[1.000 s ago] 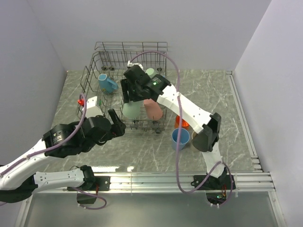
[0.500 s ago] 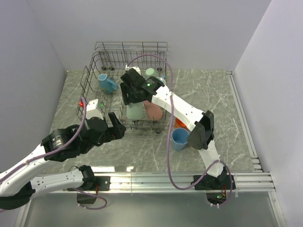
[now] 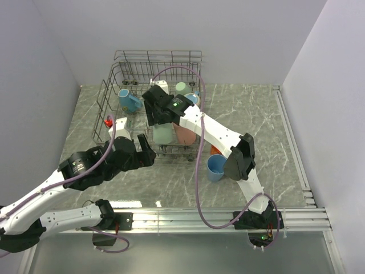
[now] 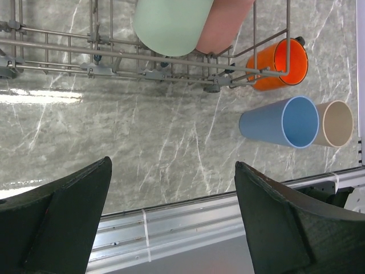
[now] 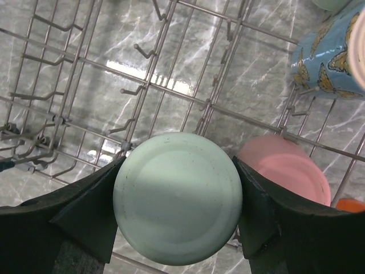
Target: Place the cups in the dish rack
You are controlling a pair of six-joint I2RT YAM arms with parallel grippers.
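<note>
Right gripper (image 5: 178, 202): closed on the pale green cup (image 5: 177, 171), one finger pressed to each side, reaching down into the dish rack (image 3: 157, 59).
Pale green cup: upside down, base up, in the rack's near row among the tines. Whether its rim sits fully down cannot be told.
Pink cup (image 5: 288, 171): also inverted, just beside the green one, with one finger squeezed into the gap between them.
Risk at release: if the jaws spread wide, that finger likely shoves the pink cup. If the green cup rests on a tine tip, it may tip once let go.
Risk on lifting out: fingers could catch a wire and jolt the rack.
Butterfly mug (image 5: 325, 63): further back in the rack, apart from the fingers.
Cable (image 3: 199, 74): loops above the rack's right side and could snag there as the arm pulls back.
Orange cup (image 4: 279, 63), blue cup (image 4: 279, 123), beige cup (image 4: 336, 123): on the table (image 3: 256, 114) outside the rack's near right corner, not yet loaded. The right arm's elbow hangs near them and could knock them over.
Left gripper (image 4: 173, 165): wide open and empty, above the table in front of the rack. Swinging toward those cups, it could clip the rack's front rail.
</note>
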